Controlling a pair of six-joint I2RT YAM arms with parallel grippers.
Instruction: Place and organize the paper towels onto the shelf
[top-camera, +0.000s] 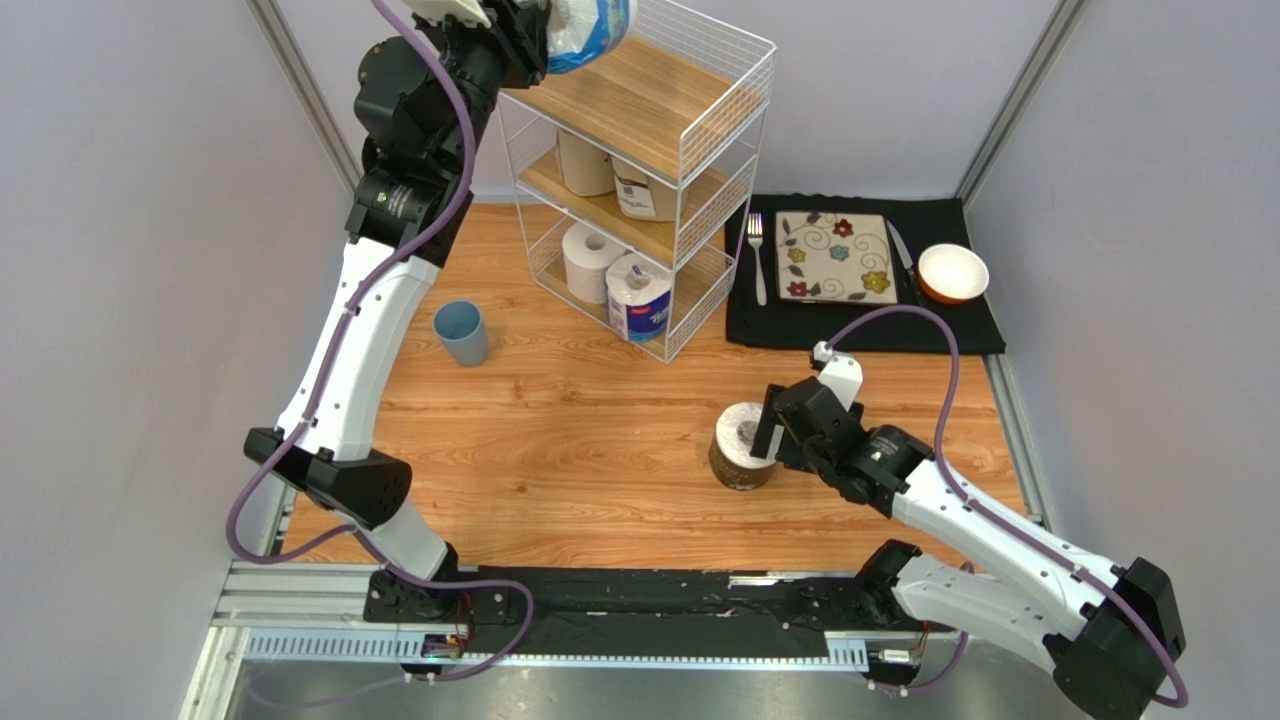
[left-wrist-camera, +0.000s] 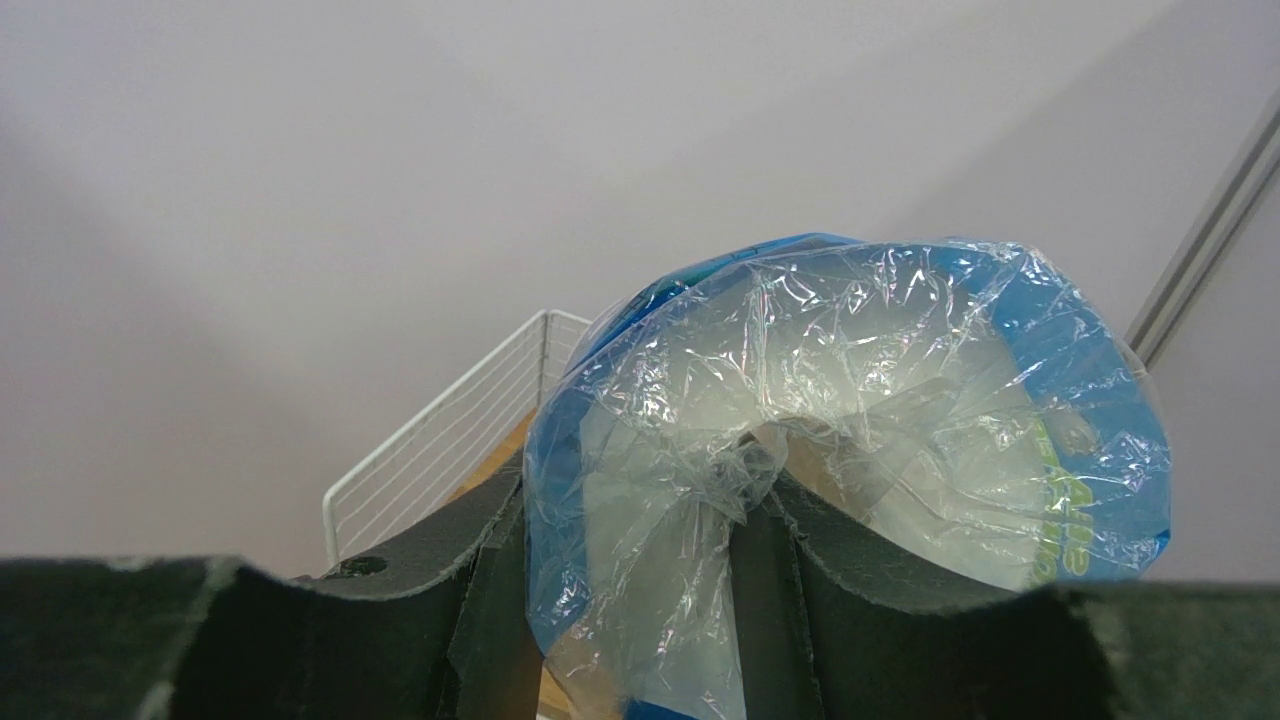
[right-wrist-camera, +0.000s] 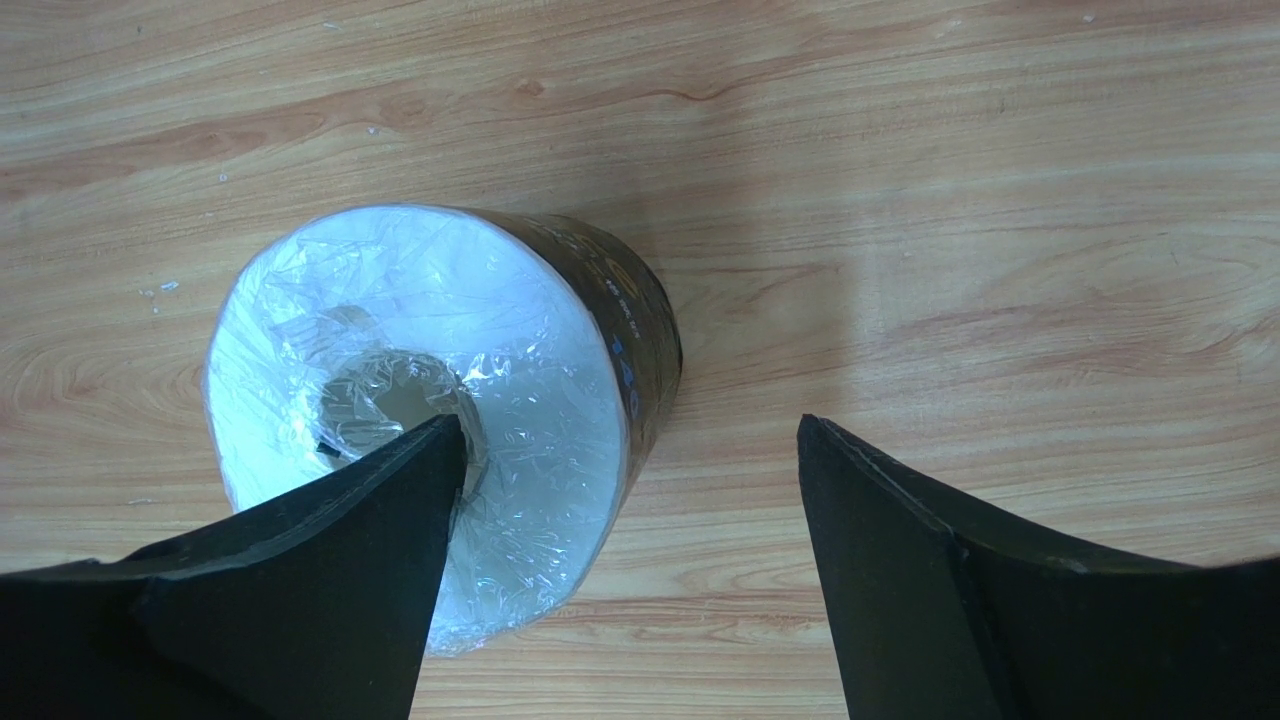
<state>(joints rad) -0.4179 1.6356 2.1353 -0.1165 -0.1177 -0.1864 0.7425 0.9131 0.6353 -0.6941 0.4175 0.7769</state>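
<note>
My left gripper (top-camera: 559, 42) is shut on the blue-plastic-wrapped roll (top-camera: 591, 30), held high over the left end of the shelf's (top-camera: 684, 165) top board; in the left wrist view the fingers pinch the crinkled wrap (left-wrist-camera: 661, 600) of that roll (left-wrist-camera: 887, 435). The middle tier holds two tan-wrapped rolls (top-camera: 609, 168). The bottom tier holds a plain white roll (top-camera: 589, 263) and a white roll with a blue label (top-camera: 642, 300). The dark-wrapped roll (top-camera: 739, 446) stands upright on the table. My right gripper (top-camera: 769, 428) is open just above it, one finger over its core (right-wrist-camera: 376, 405).
A blue cup (top-camera: 461, 332) stands on the table left of the shelf. A black mat (top-camera: 962, 327) at the back right carries a fork (top-camera: 756, 255), a floral plate (top-camera: 836, 257), a knife (top-camera: 900, 248) and a small bowl (top-camera: 953, 273).
</note>
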